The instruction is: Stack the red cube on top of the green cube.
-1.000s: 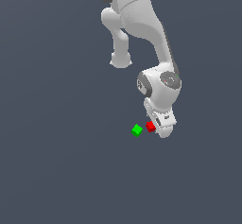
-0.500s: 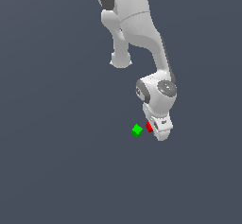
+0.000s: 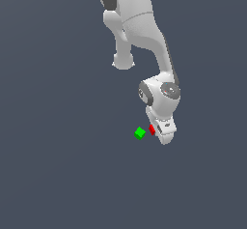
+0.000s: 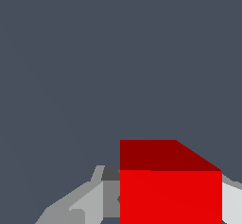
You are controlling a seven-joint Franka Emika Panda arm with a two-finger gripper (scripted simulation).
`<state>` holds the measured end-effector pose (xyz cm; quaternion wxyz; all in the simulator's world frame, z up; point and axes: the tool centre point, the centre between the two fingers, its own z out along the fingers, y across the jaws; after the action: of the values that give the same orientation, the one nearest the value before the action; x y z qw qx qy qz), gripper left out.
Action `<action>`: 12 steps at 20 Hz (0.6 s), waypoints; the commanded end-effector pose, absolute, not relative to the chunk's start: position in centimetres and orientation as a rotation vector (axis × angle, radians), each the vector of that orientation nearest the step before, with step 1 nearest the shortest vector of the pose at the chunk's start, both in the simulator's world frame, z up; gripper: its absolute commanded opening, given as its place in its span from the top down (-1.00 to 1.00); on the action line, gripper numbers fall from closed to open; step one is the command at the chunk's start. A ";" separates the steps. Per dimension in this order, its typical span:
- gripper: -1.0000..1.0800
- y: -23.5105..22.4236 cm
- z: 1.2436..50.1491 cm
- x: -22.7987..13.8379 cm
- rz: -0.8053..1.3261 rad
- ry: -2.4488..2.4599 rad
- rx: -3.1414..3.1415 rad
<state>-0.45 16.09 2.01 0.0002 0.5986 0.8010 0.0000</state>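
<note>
The red cube [image 3: 152, 129] lies on the grey floor, partly covered by my white gripper [image 3: 161, 134], which is lowered around it. In the wrist view the red cube [image 4: 170, 185] fills the space between the two grey fingers [image 4: 94, 199], and both fingers sit flush against its sides. The green cube [image 3: 140, 133] rests on the floor just beside the red one, toward the exterior view's left, apart from the gripper. The green cube does not show in the wrist view.
The white arm [image 3: 144, 35] reaches down from the top of the exterior view. The flat grey floor [image 3: 58, 165] lies all around the cubes.
The arm has shifted slightly and the gripper has settled lower over the red cube, hiding more of it. Both cubes stay where they were.
</note>
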 end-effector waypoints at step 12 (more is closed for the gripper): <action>1.00 16.1 5.9 -0.6 -0.001 2.517 1.879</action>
<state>-0.61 16.07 4.92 -0.0004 0.5983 0.8013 -0.0009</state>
